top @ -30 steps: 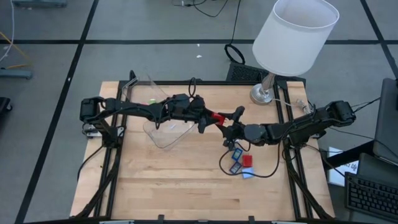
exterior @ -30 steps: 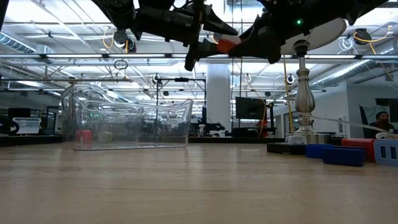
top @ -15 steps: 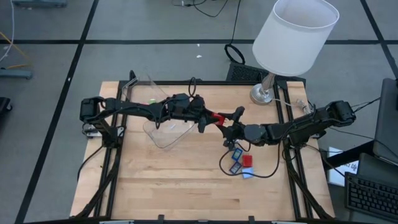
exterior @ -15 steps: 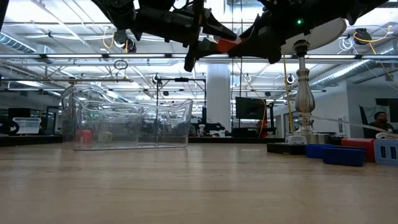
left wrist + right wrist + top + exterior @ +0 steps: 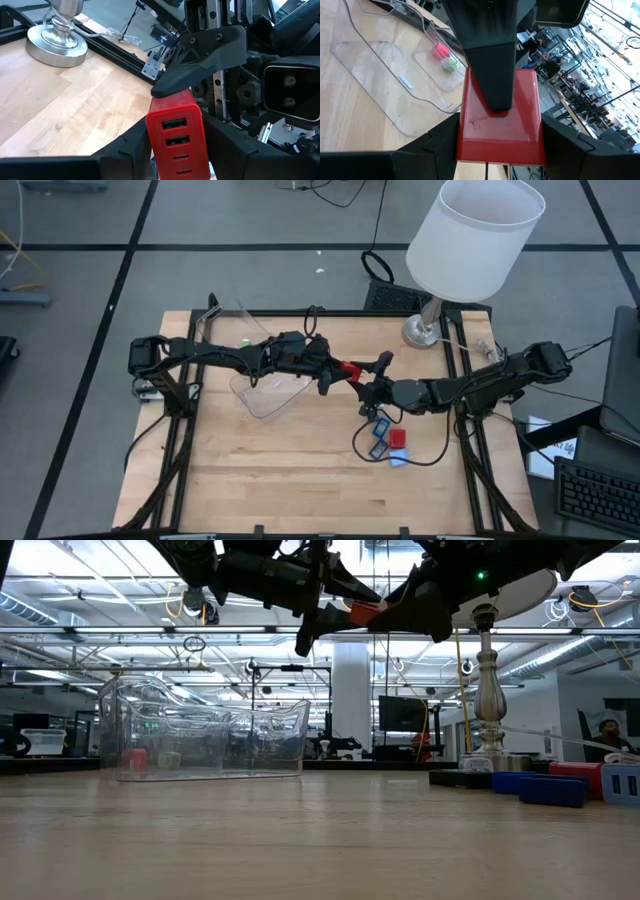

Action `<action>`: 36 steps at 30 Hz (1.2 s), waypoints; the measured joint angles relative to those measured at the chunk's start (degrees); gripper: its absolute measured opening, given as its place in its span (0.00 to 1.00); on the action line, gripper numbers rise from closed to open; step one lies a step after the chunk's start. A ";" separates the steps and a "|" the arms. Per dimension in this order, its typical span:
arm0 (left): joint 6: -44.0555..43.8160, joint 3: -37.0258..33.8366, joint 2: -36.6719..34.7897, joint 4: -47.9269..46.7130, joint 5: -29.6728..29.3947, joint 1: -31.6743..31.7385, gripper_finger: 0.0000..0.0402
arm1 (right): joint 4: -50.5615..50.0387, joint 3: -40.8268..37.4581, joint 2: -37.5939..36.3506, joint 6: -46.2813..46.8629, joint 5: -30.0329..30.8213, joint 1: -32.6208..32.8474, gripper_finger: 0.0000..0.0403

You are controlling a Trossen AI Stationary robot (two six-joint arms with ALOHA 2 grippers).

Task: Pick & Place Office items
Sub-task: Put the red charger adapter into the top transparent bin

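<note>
A red USB charger block [image 5: 350, 368] hangs in the air over the table's middle, between both grippers. My left gripper [image 5: 335, 372] reaches it from the left and my right gripper [image 5: 366, 382] from the right; both are shut on it. The low view shows the block [image 5: 365, 612] high above the table top. The left wrist view shows the block's port face [image 5: 175, 135], and the right wrist view its broad flat face [image 5: 500, 125]. Other small items, dark, red [image 5: 398, 438] and blue [image 5: 399, 459], lie on the table below the right arm. My left gripper [image 5: 175, 155] pinches the red block between its two fingers [image 5: 127, 150], one on each side of the port face [image 5: 172, 145]. It comes level from the table's left. The block is lifted clear of the table. My right gripper [image 5: 500, 150] pinches the same block between its two fingers [image 5: 437, 145], one at each edge of the broad face [image 5: 470, 135]. It comes from the table's right, its fingers crossing the left gripper's, one of which lies over that face [image 5: 490, 65].
A clear plastic container [image 5: 265, 385] stands left of centre under the left arm, with a pink [image 5: 440, 50] and a green [image 5: 450, 63] bit in one part. A white-shaded lamp [image 5: 470, 240] stands at the far right corner. A dark cord [image 5: 365, 450] loops beside the items.
</note>
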 joint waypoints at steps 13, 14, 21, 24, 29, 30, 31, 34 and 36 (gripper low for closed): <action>0.05 0.00 0.00 -0.04 -0.18 0.02 0.40 | 0.01 0.00 0.00 -0.04 0.09 0.00 0.53; 0.07 0.00 0.00 -0.03 -0.18 0.02 0.41 | 0.02 0.00 0.00 -0.01 0.09 0.00 0.53; 0.02 0.00 0.00 -0.02 -0.20 0.00 0.43 | 0.00 0.00 0.00 0.00 0.11 0.00 0.53; 0.00 0.00 0.00 -0.03 -0.28 0.01 0.40 | 0.02 0.00 0.00 0.00 0.11 0.00 0.53; -0.61 0.00 0.00 -0.02 -0.37 0.04 0.35 | -0.03 0.00 0.00 -0.32 0.22 0.00 0.53; -0.60 0.00 0.00 -0.02 -0.37 0.05 0.35 | -0.04 0.00 0.00 -0.37 0.22 0.00 0.53; -0.45 0.00 0.00 0.00 -0.35 0.09 0.34 | -0.07 0.00 0.00 -0.44 0.23 0.00 0.53; 0.02 0.00 0.00 0.01 -0.35 0.11 0.34 | -0.15 0.00 0.00 -0.55 0.24 0.00 0.53; 0.01 0.00 0.00 0.02 -0.36 0.11 0.33 | -0.17 0.00 0.00 -0.54 0.24 0.00 0.53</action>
